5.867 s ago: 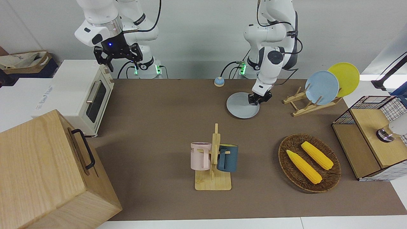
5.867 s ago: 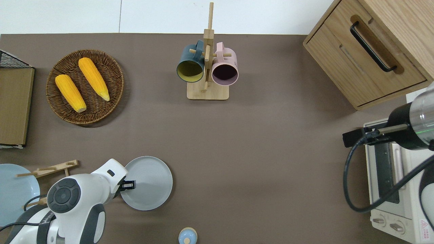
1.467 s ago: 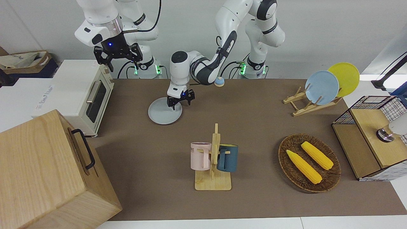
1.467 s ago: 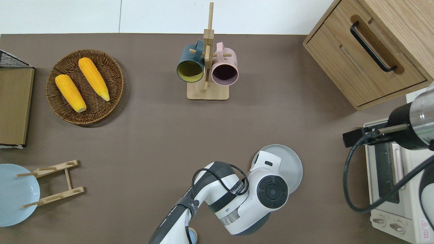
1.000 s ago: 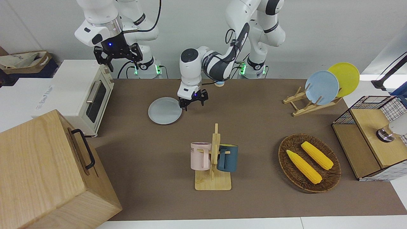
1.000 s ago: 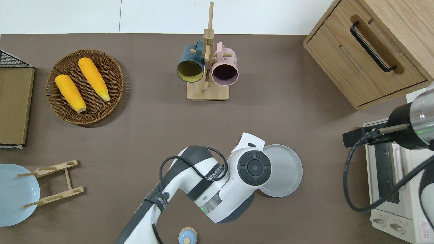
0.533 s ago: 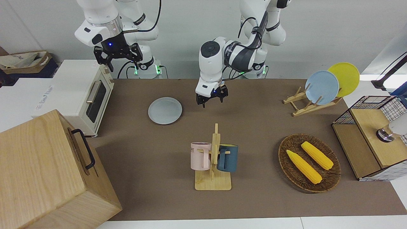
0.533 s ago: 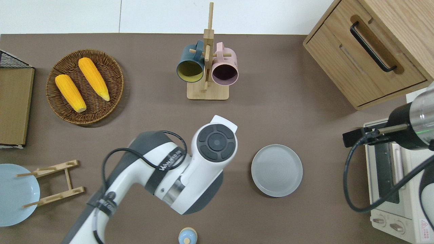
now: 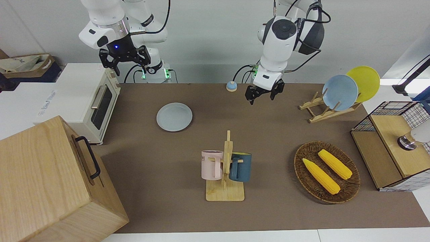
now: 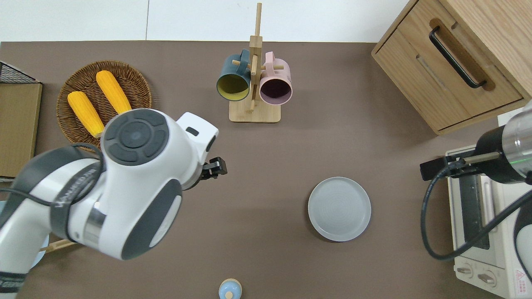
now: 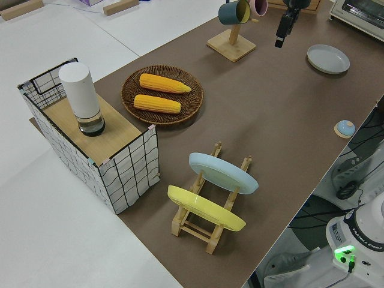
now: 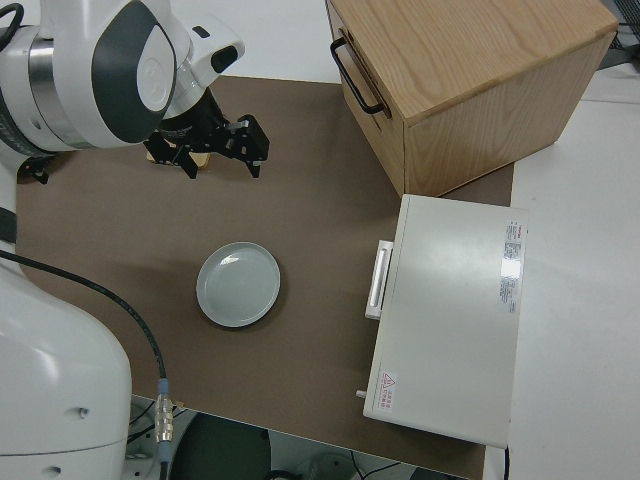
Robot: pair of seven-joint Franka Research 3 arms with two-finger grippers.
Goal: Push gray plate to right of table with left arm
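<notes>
Left gripper (image 9: 264, 93): raised off the table (image 9: 268, 131), fingers spread apart, holding nothing. In the overhead view it hangs over bare tabletop between the mug rack (image 10: 254, 89) and the robots' edge.
Plate direction: the gray plate (image 10: 339, 209) lies well apart from this gripper, toward the right arm's end of the table; nothing stands between them.
Plate position: flat on the table, about midway between the centre and the toaster oven (image 9: 80, 101), nearer to the robots than the mug rack and the wooden cabinet (image 9: 50, 181).
Plate shape: round, so no long axis governs contact; any rim point serves.
Nearer arm: judged from the front view, the parked right gripper (image 9: 124, 58) is about as close to the plate as the left one, but the task assigns the left arm.
Left arm pose: wrist high, gripper pointing down; the large wrist housing (image 10: 137, 182) sits toward the basket of corn (image 10: 104, 106).
Task status: the plate looks already placed toward the right arm's end; judged complete or nearly so.
Further push: the gripper would need to descend on the rim facing the left arm's end.
</notes>
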